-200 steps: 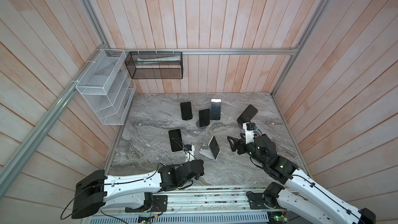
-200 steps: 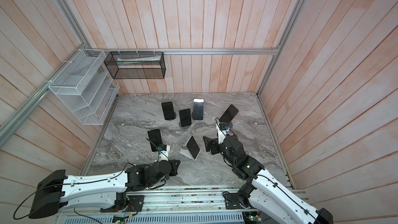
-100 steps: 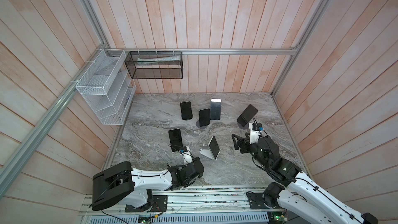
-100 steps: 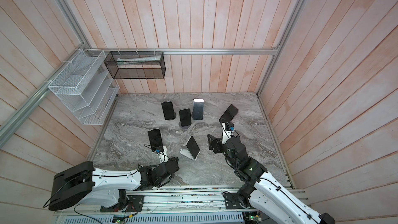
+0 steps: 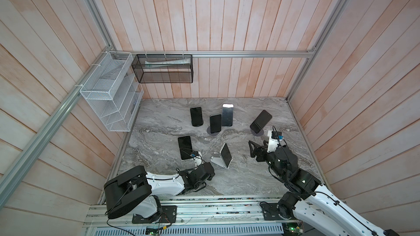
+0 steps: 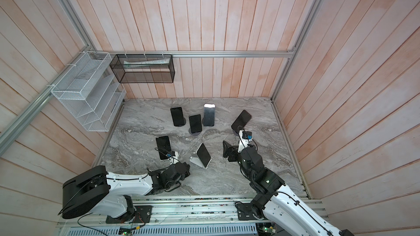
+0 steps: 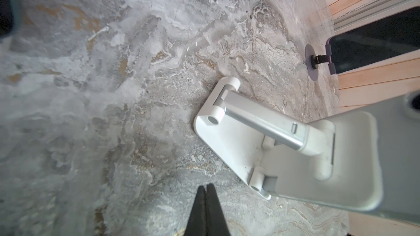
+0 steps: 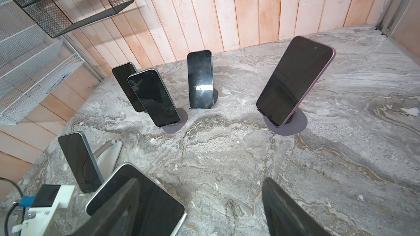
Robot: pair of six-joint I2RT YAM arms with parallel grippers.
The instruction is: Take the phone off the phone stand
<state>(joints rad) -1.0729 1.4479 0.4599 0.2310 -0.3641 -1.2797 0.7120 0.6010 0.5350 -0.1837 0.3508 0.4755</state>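
Observation:
A dark-screened phone (image 5: 226, 155) (image 6: 203, 155) leans on a white folding phone stand (image 5: 216, 158) (image 7: 238, 137) near the table's middle front. My left gripper (image 7: 206, 188) is shut and empty. It sits low over the marble just front-left of the stand's base, and its wrist hides it in both top views. My right gripper (image 5: 251, 149) (image 6: 225, 150) is open and empty, a short way right of the phone and facing it. In the right wrist view one blurred finger overlaps the phone (image 8: 141, 200), and the other finger (image 8: 284, 212) stands over bare marble.
Several other phones stand on stands: one on a white stand (image 5: 185, 147) at the left, three at the back (image 5: 215, 123), and a purple one (image 5: 261, 121) at the right. A white wire rack (image 5: 109, 91) and a black mesh basket (image 5: 162, 68) hang on the walls.
My left arm's rear links have folded in toward the table while its gripper stays at the front-left of the white stand. My right arm has shifted slightly to the right.

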